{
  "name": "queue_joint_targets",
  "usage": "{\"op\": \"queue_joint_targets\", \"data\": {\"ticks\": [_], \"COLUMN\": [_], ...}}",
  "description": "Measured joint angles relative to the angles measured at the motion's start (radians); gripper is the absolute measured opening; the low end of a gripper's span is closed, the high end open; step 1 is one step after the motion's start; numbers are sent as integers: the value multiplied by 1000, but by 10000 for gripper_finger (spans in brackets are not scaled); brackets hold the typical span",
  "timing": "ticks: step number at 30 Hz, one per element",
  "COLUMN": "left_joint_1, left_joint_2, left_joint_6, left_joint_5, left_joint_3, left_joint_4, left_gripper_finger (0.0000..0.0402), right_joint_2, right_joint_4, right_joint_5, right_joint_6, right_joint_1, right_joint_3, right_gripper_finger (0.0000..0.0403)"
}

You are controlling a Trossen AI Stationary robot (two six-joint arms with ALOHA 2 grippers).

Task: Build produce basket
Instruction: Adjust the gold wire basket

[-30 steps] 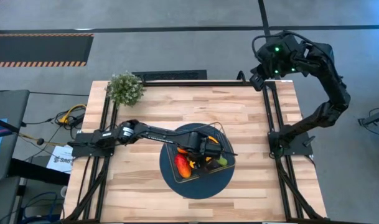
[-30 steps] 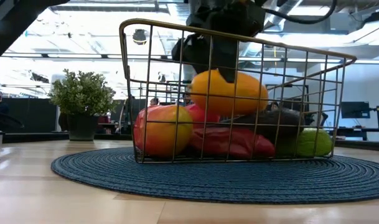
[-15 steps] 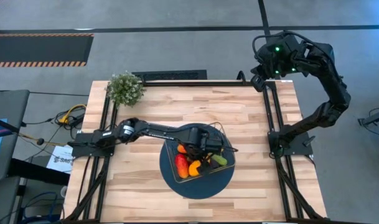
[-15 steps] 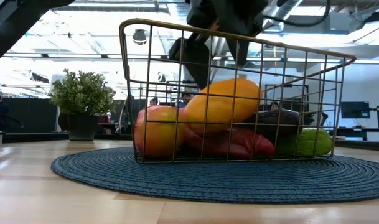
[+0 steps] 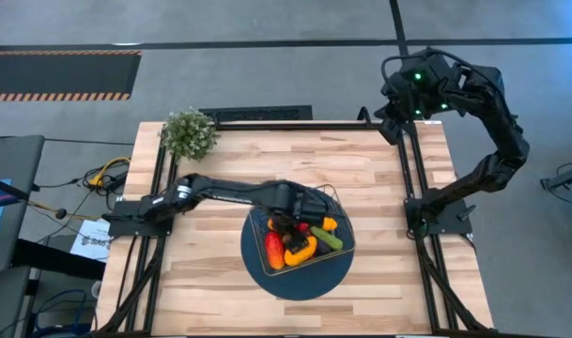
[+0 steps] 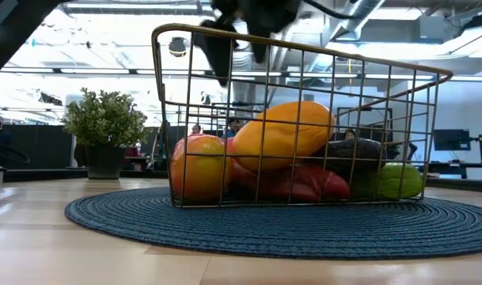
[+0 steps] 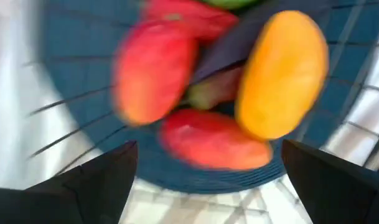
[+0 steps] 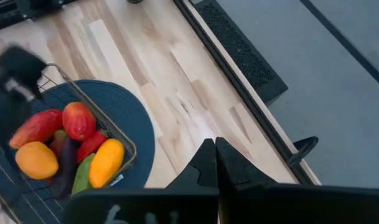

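The wire basket (image 5: pixel 298 239) sits on a round dark-blue mat (image 5: pixel 257 268) near the middle of the table (image 5: pixel 220 282); inside it lie fruits and vegetables, orange, red and yellow ones piled together, a dark purple one (image 6: pixel 355 150) and a green one (image 6: pixel 399 180) toward its right end; the left claw (image 5: pixel 287 218) hovers just above the basket's far left part, its fingers (image 7: pixel 89 186) spread wide and holding nothing; the right claw (image 8: pixel 215 163) is shut and empty, parked off the table's far right corner; a potted plant (image 5: pixel 189 133) stands at the far left corner.
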Motion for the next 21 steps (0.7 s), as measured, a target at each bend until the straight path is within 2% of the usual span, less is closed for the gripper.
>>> {"op": "queue_joint_targets", "data": {"ticks": [5,12,16,21], "left_joint_1": [5,-37,-79,-146], "left_joint_2": [-131,-349,-457,-553], "left_joint_6": [-33,-60,-53,20], "left_joint_5": [-144,-454,-542,-594], "left_joint_3": [-3,-2,-2,-3], "left_joint_4": [-11,-8,-7,-7], "left_gripper_finger": [377,377,377,377], "right_joint_2": [0,3,18,31], "right_joint_4": [0,0,1,1], "right_joint_5": [-2,-3,-4,-3], "right_joint_6": [13,85,132,263], "right_joint_1": [33,152,261,375], "right_joint_3": [0,0,0,-38], "right_gripper_finger": [1,1,1,5]}}
